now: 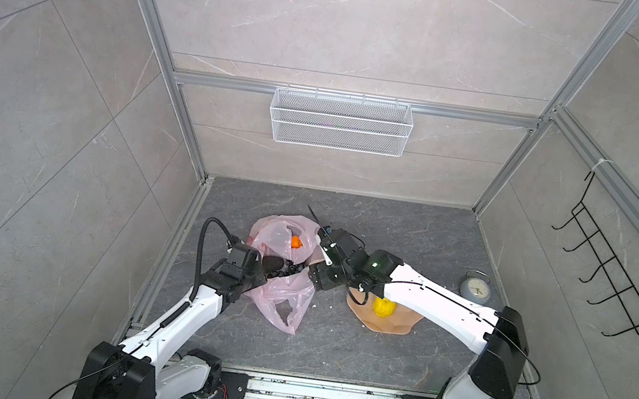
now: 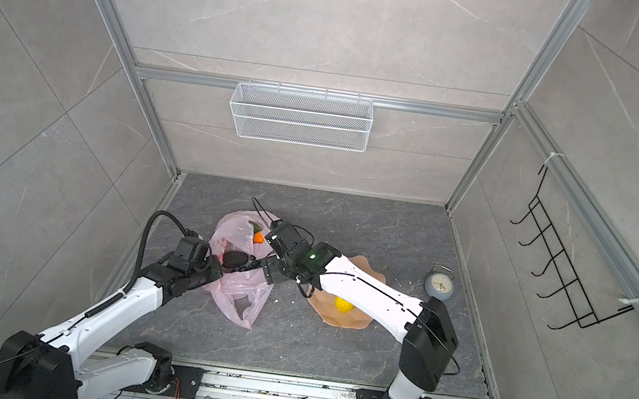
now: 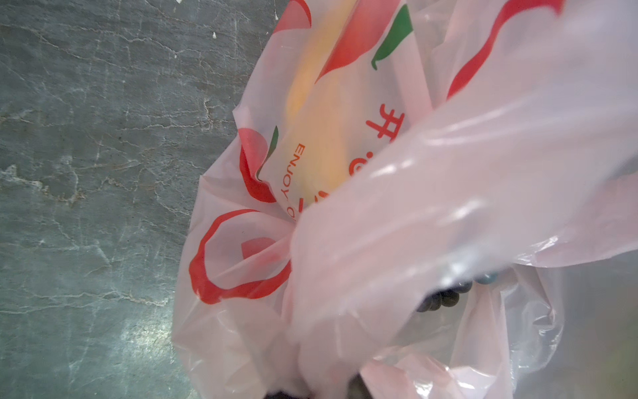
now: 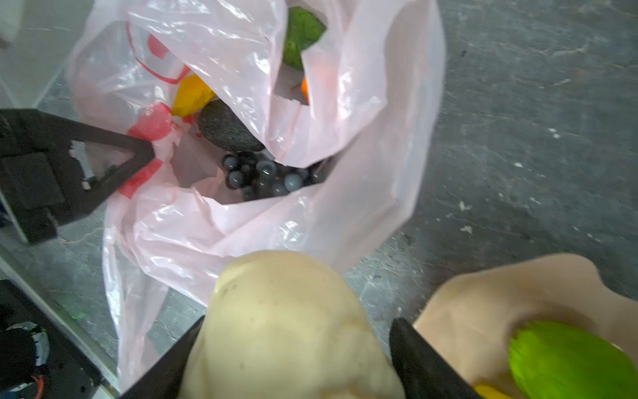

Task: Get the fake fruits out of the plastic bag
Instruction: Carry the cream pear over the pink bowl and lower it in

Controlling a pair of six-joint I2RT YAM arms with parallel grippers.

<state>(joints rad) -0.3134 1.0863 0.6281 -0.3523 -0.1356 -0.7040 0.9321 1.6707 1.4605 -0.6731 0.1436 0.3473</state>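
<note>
Plainly legible on the plastic bag [image 3: 414, 207]: "ENJOY" in red capitals, followed by a letter cut off by a fold. Beside it are red Chinese characters, mostly hidden under a crease. Red loops and green leaf shapes are printed around the lettering.

Bag: thin, pale pink, see-through, heavily crumpled. It lies on the grey stone-patterned surface [image 1: 388, 239] between the two arms. Its mouth gapes upward in both top views, and one loop handle trails toward the arm bases.

Left hand [image 4: 148, 153]: clenched, tips pinching the bag's red-printed rim at the edge of the mouth.

Right hand [image 4: 297, 352]: grasping a beige piece [image 4: 286, 311], one black finger on either side. It sits just at the bag's outer edge, next to the plate [image 4: 466, 311].

Inside the bag:
- a grape bunch [image 4: 269, 176], dark and glossy, at the mouth
- a dark, pebbly avocado-like piece [image 4: 228, 127] touching the grapes
- a yellow fruit [image 4: 191, 93] beside the avocado-like piece
- a green piece [image 4: 300, 38] and an orange [image 4: 305, 88] deeper in, partly veiled by the plastic

Outside the bag: a lemon [image 1: 383, 307] on the peach scalloped plate, partly under the right arm.
</note>
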